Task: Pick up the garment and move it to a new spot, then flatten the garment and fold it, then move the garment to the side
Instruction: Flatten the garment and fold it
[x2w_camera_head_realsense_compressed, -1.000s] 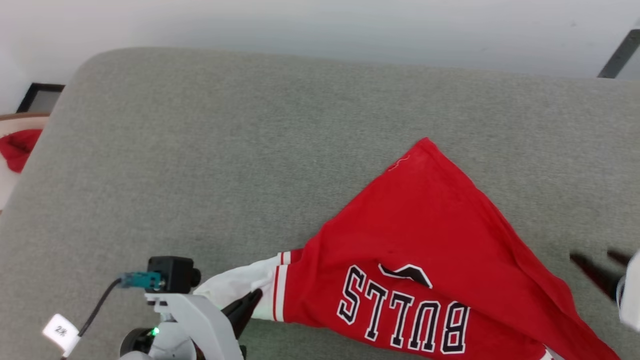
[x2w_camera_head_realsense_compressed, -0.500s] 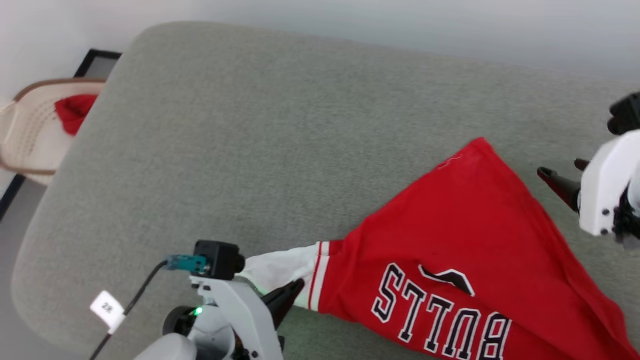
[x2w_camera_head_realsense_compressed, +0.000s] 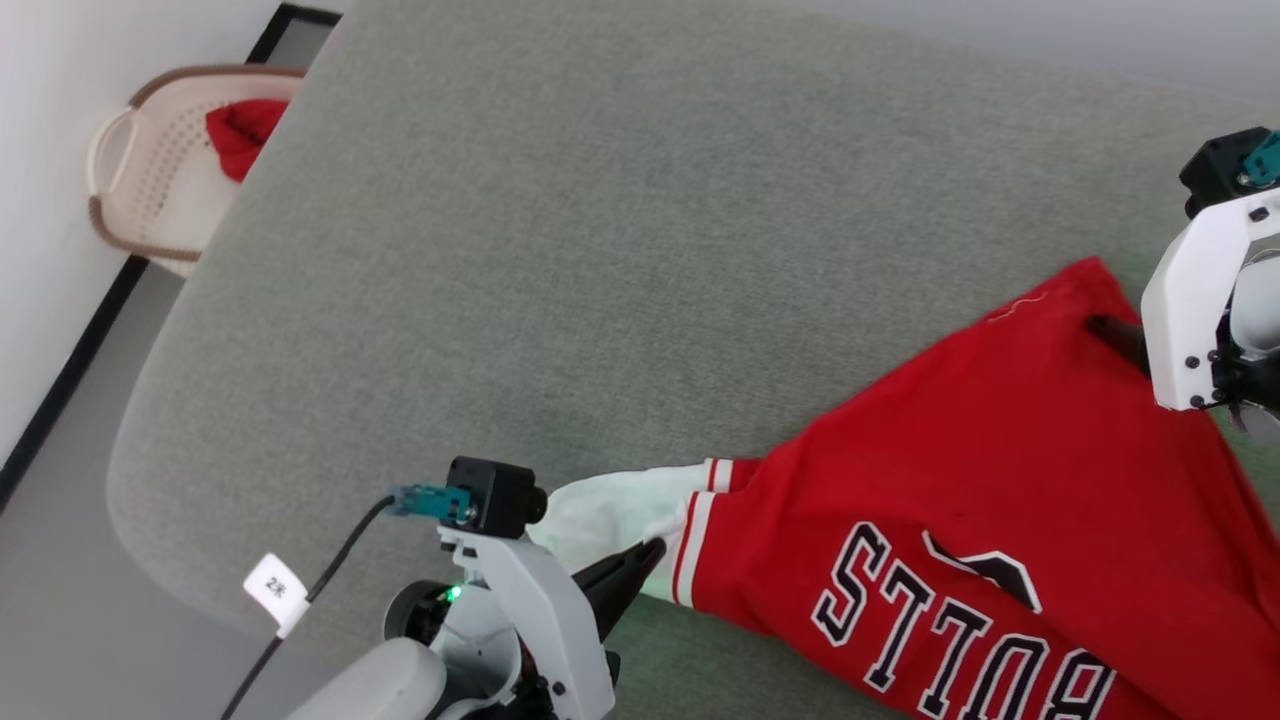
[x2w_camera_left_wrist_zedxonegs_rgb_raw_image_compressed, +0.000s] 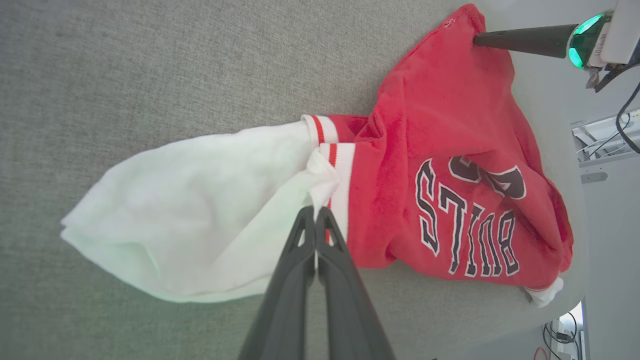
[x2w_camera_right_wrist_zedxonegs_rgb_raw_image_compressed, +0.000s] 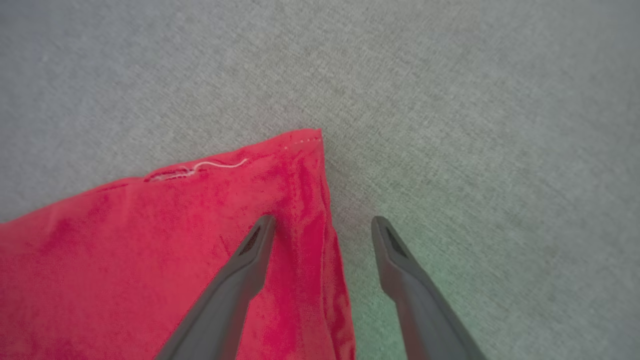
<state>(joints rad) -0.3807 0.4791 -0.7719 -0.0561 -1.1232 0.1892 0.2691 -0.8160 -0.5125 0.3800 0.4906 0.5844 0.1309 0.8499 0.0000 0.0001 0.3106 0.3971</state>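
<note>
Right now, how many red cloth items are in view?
2. The garment lies on the grey cushion; a red cloth sits in the pale basket beside the cushion. The basket may hide more.

A grey fabric-covered counter (x2w_camera_head_realsense_compressed: 600, 250) with rounded corners spreads wide, and beyond its far left corner a cream perforated basket (x2w_camera_head_realsense_compressed: 150, 175) with a brown rim stands beside the white wall (x2w_camera_head_realsense_compressed: 40, 250) and black baseboard (x2w_camera_head_realsense_compressed: 70, 370), holding a crumpled red cloth (x2w_camera_head_realsense_compressed: 243, 133).

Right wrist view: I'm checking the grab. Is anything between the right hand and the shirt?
Nothing visible. The open right hand straddles the shirt at its corner edge, one finger over cloth, one over the grey surface.
</note>
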